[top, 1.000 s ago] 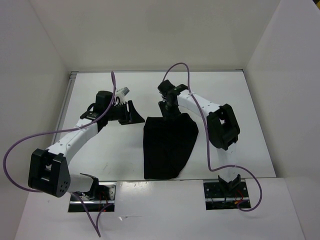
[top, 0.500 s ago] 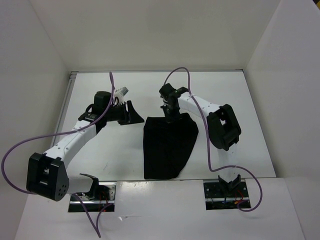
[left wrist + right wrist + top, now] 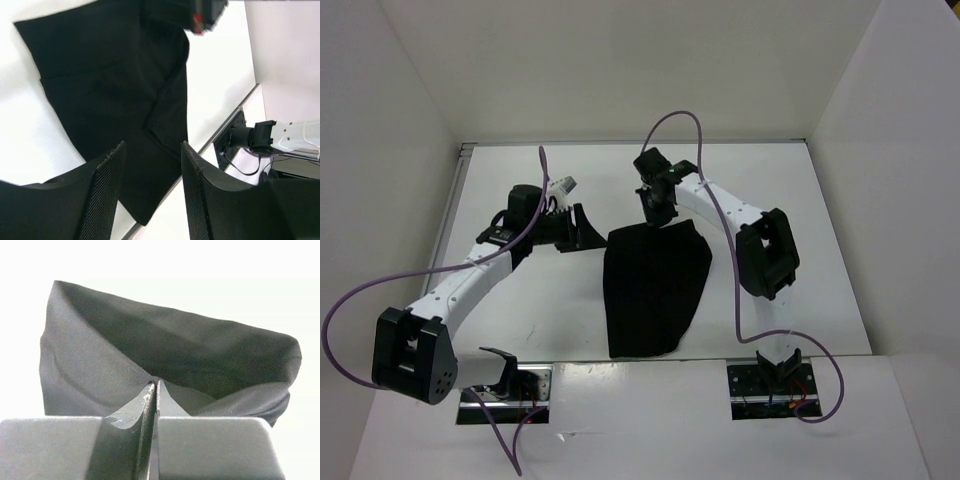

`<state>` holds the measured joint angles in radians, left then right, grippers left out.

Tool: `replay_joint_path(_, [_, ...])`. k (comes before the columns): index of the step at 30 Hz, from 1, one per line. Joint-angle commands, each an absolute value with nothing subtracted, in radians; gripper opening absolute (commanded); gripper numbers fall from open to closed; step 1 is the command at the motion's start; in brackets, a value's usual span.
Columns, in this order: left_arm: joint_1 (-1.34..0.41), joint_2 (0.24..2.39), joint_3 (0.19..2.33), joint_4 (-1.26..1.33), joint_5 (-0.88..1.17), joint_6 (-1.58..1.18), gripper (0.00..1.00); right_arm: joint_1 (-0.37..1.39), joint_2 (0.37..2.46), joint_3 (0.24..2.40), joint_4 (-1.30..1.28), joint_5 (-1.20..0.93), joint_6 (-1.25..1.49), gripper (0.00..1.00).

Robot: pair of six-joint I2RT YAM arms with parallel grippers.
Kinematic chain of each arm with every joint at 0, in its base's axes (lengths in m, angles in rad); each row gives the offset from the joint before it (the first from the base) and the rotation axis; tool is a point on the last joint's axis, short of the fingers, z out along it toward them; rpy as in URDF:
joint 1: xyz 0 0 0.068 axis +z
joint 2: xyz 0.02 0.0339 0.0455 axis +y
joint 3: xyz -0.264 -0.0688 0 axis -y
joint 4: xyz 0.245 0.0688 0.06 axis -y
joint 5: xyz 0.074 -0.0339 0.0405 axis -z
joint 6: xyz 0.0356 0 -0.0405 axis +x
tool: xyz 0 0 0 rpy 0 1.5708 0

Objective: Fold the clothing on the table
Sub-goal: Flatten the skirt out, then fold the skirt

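Black garment [image 3: 655, 295] lies at the middle of the white table [image 3: 800, 230], wide end toward the table's far side, tapering to a narrow end at the table's near edge.

Right claw [image 3: 657, 212], over mid-table: fingers pressed together on the garment's far hem. The wrist view shows the cloth pinched into a small peak between them.

Left claw [image 3: 582, 228], left of the table's centre, just off the garment's far-left corner: fingers partly apart, holding nothing, cloth visible through the gap below.
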<state>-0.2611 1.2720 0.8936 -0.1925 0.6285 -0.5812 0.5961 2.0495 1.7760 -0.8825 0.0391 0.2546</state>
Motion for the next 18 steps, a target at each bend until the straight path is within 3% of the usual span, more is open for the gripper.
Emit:
replay_joint_path(1, [-0.267,1.238,0.876,-0.183,0.637,-0.584,0.56,0.604,2.112,1.81,-0.761,0.167,0.291,0.07])
replay_joint_path(3, [-0.267,1.227,0.876,-0.183,0.637,-0.594,0.57,0.595,2.112,1.819,-0.721,0.222,0.31,0.17])
replay_joint_path(4, [-0.267,1.217,0.876,-0.183,0.637,-0.594,0.57,0.586,2.102,1.819,-0.698,0.257,0.32,0.48])
replay_joint_path(13, [-0.267,1.207,0.876,-0.192,0.626,-0.603,0.58,0.483,1.844,1.672,-0.666,0.342,0.437,0.59])
replay_joint_path(16, [-0.276,1.241,0.896,-0.18,0.658,-0.594,0.43,0.414,1.819,1.603,-0.718,0.302,0.446,0.57])
replay_joint_path(17, [-0.285,1.252,0.911,-0.179,0.67,-0.594,0.35,0.388,1.804,1.582,-0.73,0.289,0.446,0.53])
replay_joint_path(18, [-0.301,1.265,0.92,-0.166,0.67,-0.594,0.19,0.377,1.804,1.539,-0.73,0.272,0.446,0.49])
